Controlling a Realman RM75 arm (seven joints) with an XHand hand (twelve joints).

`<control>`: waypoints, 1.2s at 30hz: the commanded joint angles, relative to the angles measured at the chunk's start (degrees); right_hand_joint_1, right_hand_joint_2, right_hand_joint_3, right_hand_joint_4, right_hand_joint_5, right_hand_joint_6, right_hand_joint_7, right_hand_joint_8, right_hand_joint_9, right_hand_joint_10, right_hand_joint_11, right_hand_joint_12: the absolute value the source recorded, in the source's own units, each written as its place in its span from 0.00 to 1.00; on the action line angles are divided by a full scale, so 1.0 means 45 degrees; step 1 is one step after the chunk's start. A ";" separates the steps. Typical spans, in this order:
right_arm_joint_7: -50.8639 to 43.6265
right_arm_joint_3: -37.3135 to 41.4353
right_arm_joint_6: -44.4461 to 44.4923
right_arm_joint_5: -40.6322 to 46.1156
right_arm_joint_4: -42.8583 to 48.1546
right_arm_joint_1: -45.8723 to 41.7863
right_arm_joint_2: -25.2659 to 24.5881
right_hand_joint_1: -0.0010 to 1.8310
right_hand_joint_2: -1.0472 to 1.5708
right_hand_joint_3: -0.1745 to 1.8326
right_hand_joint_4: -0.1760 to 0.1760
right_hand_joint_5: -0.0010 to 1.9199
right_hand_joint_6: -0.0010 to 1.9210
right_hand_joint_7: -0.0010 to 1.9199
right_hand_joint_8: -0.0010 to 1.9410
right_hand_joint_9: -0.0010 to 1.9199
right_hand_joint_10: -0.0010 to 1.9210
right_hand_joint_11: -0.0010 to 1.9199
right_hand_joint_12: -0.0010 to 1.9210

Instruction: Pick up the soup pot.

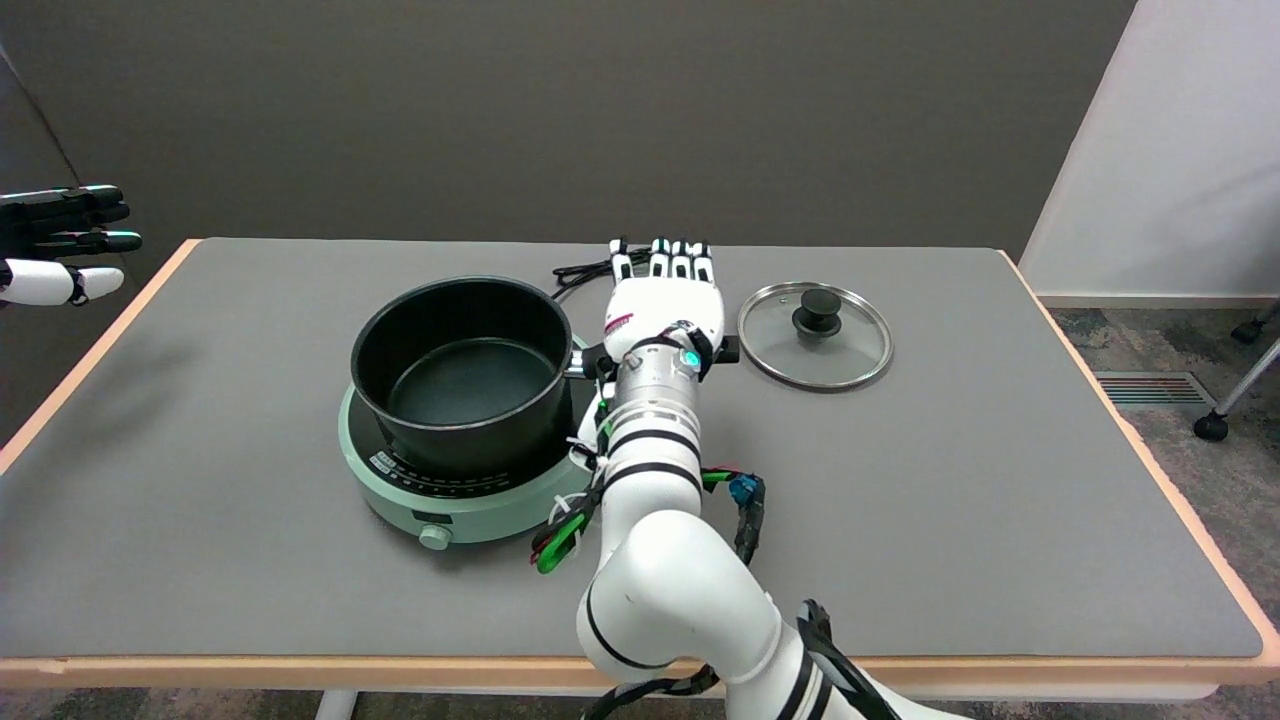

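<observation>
Pot first: the black soup pot sits on a round, pale green cooker, left of the middle of the grey desk. The pot has no lid on, and you can see its dark bottom inside. A straight black handle sticks out from the pot's right side. Most of the handle is hidden under the robot's wrist, and only its far tip peeks out on the right.

The right arm is white and comes in from the bottom of the picture. Its right hand is just right of the pot, above the handle. The back of the hand faces up. The fingers are stretched out straight and side by side, pointing to the far edge of the desk. They are not curled around anything, so the hand holds nothing. I cannot tell if the hand touches the handle or floats a bit above it.

A round glass lid with a black knob lies flat on the desk, just right of the hand. It is apart from the pot. A black cord lies on the desk behind the pot, near the fingertips.

The cooker has a small knob on its front and a row of little marks above it. Green and red wires hang from the arm beside the cooker.
</observation>
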 commanded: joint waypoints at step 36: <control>-0.0092 0.0579 0.0103 0.1931 0.0107 0.0692 0.0362 0.63 0.15 0.90 1.00 0.34 0.34 0.34 0.34 0.34 0.34 0.34 0.34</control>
